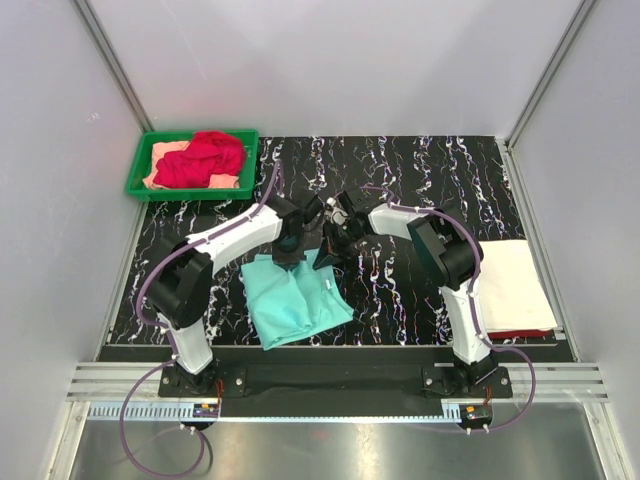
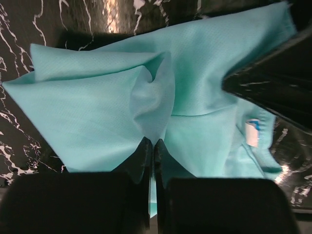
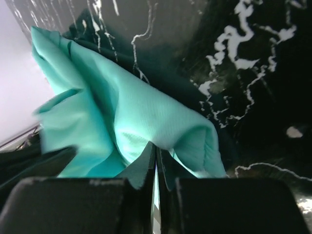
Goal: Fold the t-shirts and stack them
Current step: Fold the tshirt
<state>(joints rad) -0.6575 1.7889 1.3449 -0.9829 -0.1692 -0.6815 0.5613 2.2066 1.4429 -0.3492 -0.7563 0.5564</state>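
Note:
The mint-teal t-shirt (image 1: 297, 302) lies crumpled on the black marbled table, near its front edge. Both grippers meet at the shirt's far edge. My left gripper (image 1: 289, 254) is shut on a pinch of the teal cloth (image 2: 146, 97), which puckers up at its tips (image 2: 152, 144). Just to the right, my right gripper (image 1: 329, 258) is shut on another raised fold of the same shirt (image 3: 161, 122), which bunches over its tips (image 3: 157, 148). A red t-shirt (image 1: 203, 157) and a peach one (image 1: 163, 160) lie heaped in the tray. A folded cream-white t-shirt (image 1: 512, 283) rests at the right.
The green plastic tray (image 1: 140, 170) stands at the table's back left corner. A red edge (image 1: 522, 334) shows under the cream-white shirt. Grey walls enclose the table on three sides. The right arm's black finger (image 2: 273, 83) crosses the left wrist view.

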